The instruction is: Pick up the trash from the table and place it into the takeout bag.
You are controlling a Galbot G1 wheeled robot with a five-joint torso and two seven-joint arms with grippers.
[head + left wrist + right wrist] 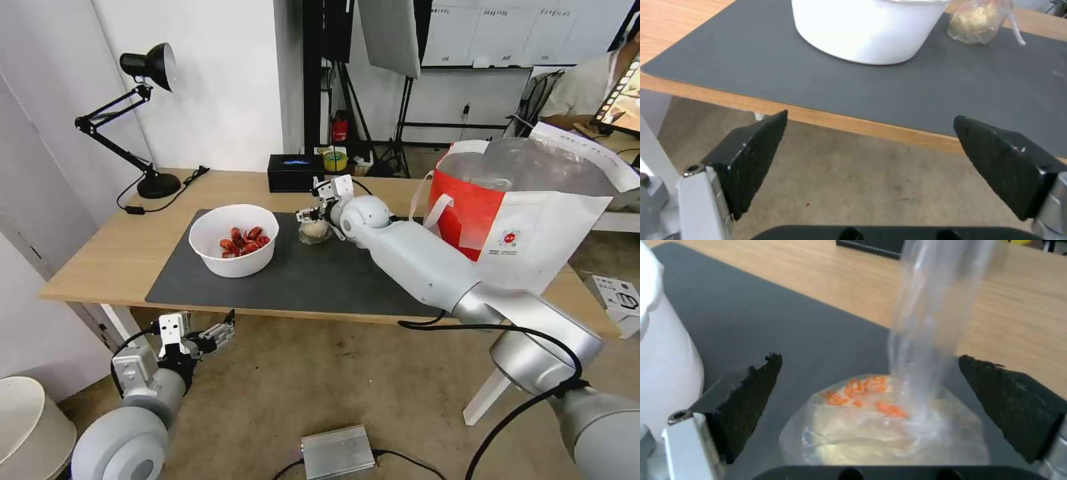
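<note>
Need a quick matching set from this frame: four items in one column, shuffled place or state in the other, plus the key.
Items
1. white bowl
2. knotted clear bag
3. left gripper
4. takeout bag

Places/states
A. open, below the table's front edge, over the floor
B. standing on the table's right end
C. between the open right gripper's fingers, on the mat
D. on the mat's left part, holding red shells

Pairs: 1-D, 2-C, 3-A, 4-B

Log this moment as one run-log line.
right pincer: open, straddling knotted bag on mat | left pincer: open, parked below table edge | bowl: on mat | takeout bag: open
</note>
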